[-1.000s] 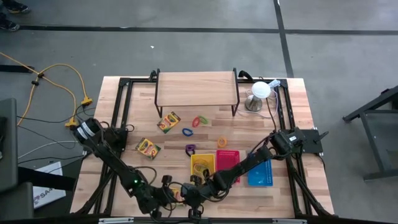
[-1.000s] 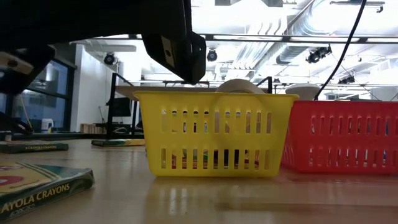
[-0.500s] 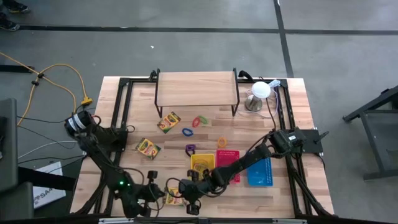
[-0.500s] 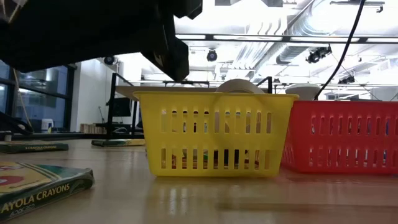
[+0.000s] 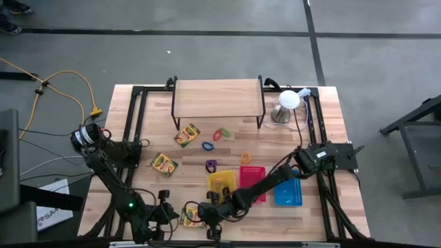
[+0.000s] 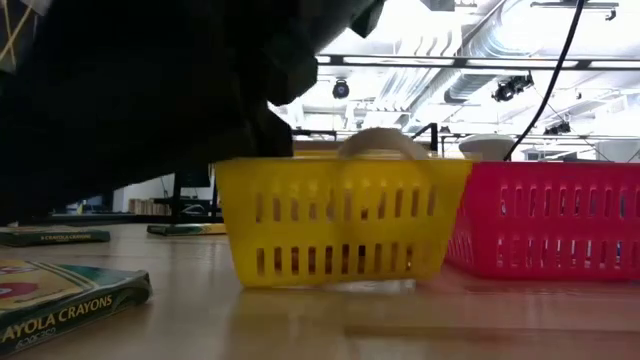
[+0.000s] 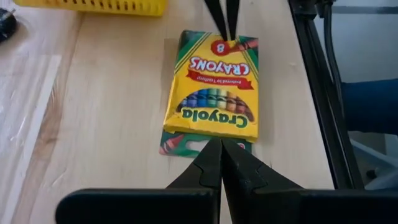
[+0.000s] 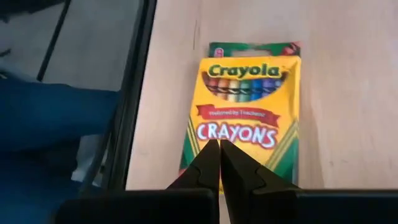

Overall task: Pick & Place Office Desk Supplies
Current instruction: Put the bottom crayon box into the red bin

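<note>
crayon box (image 7: 211, 93) near table (image 5: 145, 200) edge | both tools (image 7: 221, 144) closed over it

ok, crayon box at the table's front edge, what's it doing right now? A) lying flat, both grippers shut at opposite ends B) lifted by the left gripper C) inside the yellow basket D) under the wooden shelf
A: the crayon box lies flat on the table, with the shut left gripper and the shut right gripper at opposite ends.

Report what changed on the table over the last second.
The yellow basket has tilted and shifted slightly, nudged by the right arm. The left gripper drew back from the near-edge crayon box; the right gripper lowered over it. Both stayed shut. The box and red basket stayed put.
</note>
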Robot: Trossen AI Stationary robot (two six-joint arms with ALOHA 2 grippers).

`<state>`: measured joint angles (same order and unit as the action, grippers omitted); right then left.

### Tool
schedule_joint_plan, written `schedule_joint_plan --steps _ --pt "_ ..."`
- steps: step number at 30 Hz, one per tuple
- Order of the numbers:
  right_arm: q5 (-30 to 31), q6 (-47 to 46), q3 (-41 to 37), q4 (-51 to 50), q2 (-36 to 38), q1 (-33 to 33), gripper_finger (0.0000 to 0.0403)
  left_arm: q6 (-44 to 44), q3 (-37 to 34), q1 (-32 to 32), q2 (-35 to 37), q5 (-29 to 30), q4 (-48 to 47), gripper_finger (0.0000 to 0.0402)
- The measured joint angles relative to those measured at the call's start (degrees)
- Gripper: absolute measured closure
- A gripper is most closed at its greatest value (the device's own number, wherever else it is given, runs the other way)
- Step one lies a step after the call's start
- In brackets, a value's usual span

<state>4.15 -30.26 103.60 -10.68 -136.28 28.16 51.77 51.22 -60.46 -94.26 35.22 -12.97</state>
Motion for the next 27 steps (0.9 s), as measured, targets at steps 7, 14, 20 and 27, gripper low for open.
schedule_joint_plan --steps 7,14,20,27 --pt "-1.1 3.6 0.0 -2.1 -0.6 -0.1 0.0401 1.9 0.0 -0.5 -0.2 0.1 -0.5 0.0401" --pt "-0.7 6.5 2.4 -5.3 0.0 -0.2 0.0401 1.9 0.0 -0.4 -0.2 0.1 -0.8 0.0401" --pt "0.2 6.6 3.1 -5.8 0.0 -0.2 0.0401 1.9 0.0 -0.4 -0.2 0.1 -0.8 0.0401" --pt "0.4 6.9 3.0 -5.9 0.0 -0.2 0.0401 2.1 0.0 -0.4 -0.2 0.2 -0.8 0.0401"
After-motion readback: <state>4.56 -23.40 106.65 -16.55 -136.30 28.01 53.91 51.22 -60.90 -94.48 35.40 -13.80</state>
